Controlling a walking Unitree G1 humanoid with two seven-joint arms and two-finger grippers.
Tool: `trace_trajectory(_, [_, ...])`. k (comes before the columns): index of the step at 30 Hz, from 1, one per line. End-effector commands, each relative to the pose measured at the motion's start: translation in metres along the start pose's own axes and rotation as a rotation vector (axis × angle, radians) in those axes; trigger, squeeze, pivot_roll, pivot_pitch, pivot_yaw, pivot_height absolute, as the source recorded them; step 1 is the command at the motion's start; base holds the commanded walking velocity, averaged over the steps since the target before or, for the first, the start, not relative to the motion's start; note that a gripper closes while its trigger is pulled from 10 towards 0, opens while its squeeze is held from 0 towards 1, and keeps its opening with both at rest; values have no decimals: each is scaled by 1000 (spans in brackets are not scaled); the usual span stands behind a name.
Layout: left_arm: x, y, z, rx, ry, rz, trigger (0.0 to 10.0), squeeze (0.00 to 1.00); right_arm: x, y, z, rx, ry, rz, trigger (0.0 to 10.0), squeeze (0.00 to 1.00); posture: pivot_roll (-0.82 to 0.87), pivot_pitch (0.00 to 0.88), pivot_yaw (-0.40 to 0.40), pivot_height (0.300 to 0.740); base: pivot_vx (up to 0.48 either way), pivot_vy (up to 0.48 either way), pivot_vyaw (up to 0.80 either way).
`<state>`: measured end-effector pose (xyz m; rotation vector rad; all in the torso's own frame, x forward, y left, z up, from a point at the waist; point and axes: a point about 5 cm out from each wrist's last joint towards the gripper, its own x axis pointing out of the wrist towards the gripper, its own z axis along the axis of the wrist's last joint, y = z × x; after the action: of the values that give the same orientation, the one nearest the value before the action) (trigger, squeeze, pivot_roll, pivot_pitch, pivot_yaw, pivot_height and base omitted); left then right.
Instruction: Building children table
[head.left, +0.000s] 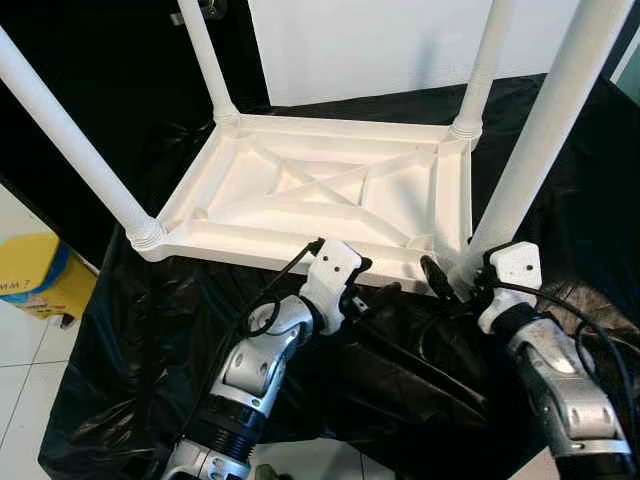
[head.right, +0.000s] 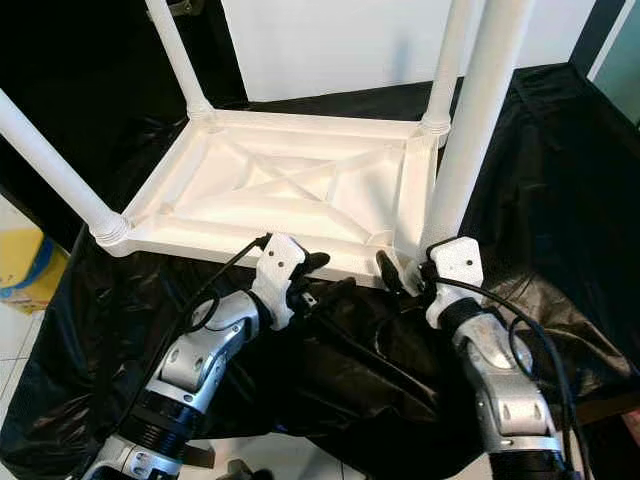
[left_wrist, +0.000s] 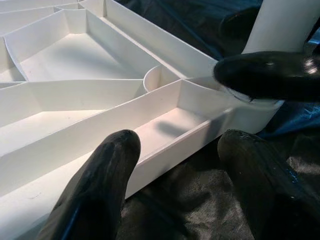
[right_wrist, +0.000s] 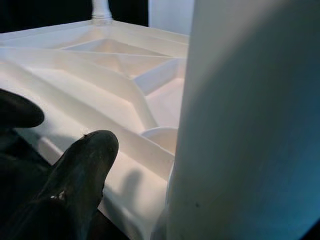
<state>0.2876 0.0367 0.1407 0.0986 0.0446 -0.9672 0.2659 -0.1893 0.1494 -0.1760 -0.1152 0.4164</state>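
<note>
At the near corner, my right gripper (head.left: 447, 283) stands open around the leg (head.left: 530, 150), my left gripper (left_wrist: 175, 185) open and empty beside the tabletop (head.left: 330, 190); a sideways push risks unseating the leg.

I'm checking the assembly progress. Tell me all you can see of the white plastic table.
The white plastic children's table lies upside down on a black plastic sheet, its ribbed underside facing up with crossed stiffening ribs inside a raised rim. Four round white legs stand up from ringed sockets at its corners. It looks smooth and matte. The right hand sits against the base of the near right leg, and the left hand is at the near rim beside it.
</note>
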Motion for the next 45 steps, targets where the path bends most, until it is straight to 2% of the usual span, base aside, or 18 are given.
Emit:
trace_trajectory(1, [-2,4,-2,14,23,57,10000,0,3,0,3,-6,-4,79,10000,0,-229,118,79,740,0,0,0])
trace_trajectory(4, [-3,4,-1,21,27,51,10000,0,7,-12,3,-52,26,152,10000,0,-216,123,72,740,0,0,0])
trace_trajectory(10, [-4,5,-1,38,38,39,10000,0,15,-21,2,-98,53,211,10000,0,-200,120,78,740,0,0,0])
trace_trajectory(11, [-4,5,-1,48,43,28,10000,0,19,-22,3,-111,51,221,9647,0,-189,116,86,740,0,0,0])
trace_trajectory(12, [-4,4,0,67,51,7,10000,0,24,-25,4,-120,49,231,0,0,-168,111,86,740,0,0,0])
trace_trajectory(17, [-5,6,5,126,70,-32,10000,0,28,-25,-1,-124,56,262,0,0,-113,119,63,740,0,0,0])
trace_trajectory(24, [-7,10,6,130,72,-4,10000,0,27,-23,-8,-113,77,289,0,0,-101,127,48,740,0,0,0])
trace_trajectory(25, [-8,9,5,129,72,3,10000,0,28,-27,-8,-109,84,276,10000,0,-99,129,42,740,0,0,0])
trace_trajectory(36, [-7,14,7,120,66,33,10000,0,25,-33,-8,-51,66,163,10000,0,-120,131,35,740,0,0,0])
trace_trajectory(38, [-7,15,8,109,56,47,10000,0,22,-30,-9,-38,57,74,10000,0,-145,134,28,740,0,0,0])
trace_trajectory(43, [-6,17,8,99,49,60,10000,0,20,-24,-10,-31,50,-14,10000,0,-162,138,34,740,0,0,0])
trace_trajectory(45, [-5,18,9,90,45,67,10000,0,19,-15,-11,-5,39,-131,10000,0,-183,145,46,740,0,0,0])
